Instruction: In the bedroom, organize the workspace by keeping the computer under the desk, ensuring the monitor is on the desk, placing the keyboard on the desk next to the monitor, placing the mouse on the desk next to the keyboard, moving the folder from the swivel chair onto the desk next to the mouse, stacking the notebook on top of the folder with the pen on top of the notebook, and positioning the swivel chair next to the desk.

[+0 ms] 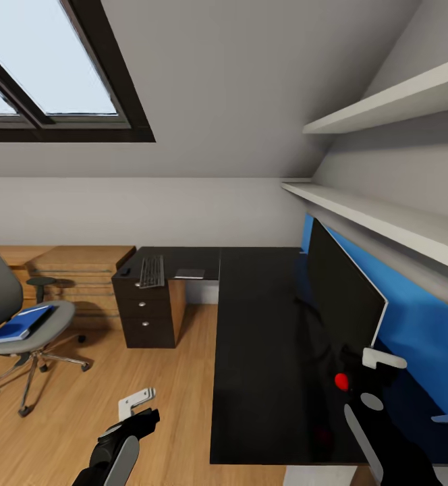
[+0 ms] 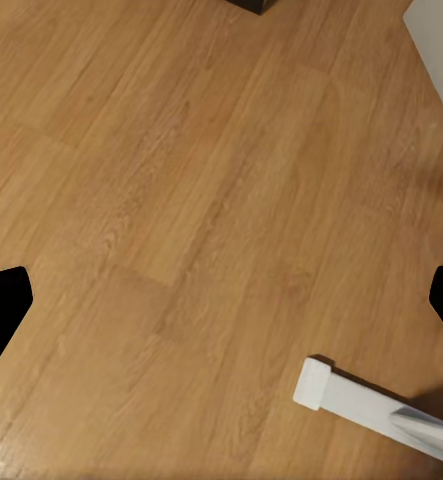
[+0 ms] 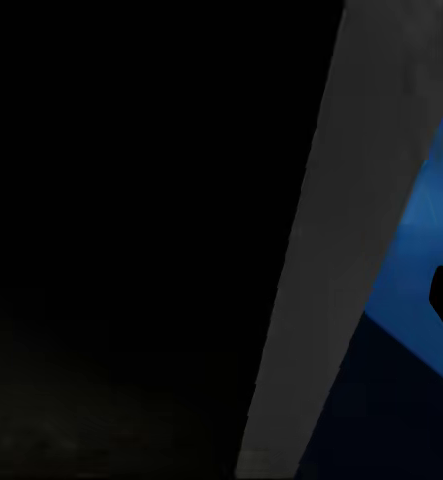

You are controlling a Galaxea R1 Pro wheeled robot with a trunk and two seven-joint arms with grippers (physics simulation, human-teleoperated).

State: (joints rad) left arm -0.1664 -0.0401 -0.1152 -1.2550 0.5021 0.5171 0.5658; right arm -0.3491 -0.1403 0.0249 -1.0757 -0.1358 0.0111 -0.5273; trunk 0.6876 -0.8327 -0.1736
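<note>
A: Which step is this, do you reckon?

B: The monitor (image 1: 342,290), I'd judge. It stands on edge on the black tabletop (image 1: 258,351), its screen close against the blue back panel (image 1: 413,337), and the right pincer (image 1: 379,361) is right beside its near corner. Whether that pincer is gripping the screen or just next to it, I cannot tell.

A: And the left one?

B: The left pincer (image 1: 137,399) hangs low over the wooden floor (image 2: 181,200), open and holding nothing.

A: Where's everything else?

B: The keyboard (image 1: 152,271) and the mouse (image 1: 124,272) lie on the far wing of the tabletop above the drawers, well apart from the monitor. The blue folder (image 1: 18,325) is on the chair (image 1: 21,317), out on the floor.

A: So next?

B: Probably settle the monitor, free the right arm, then bring the keyboard over beside it.
</note>
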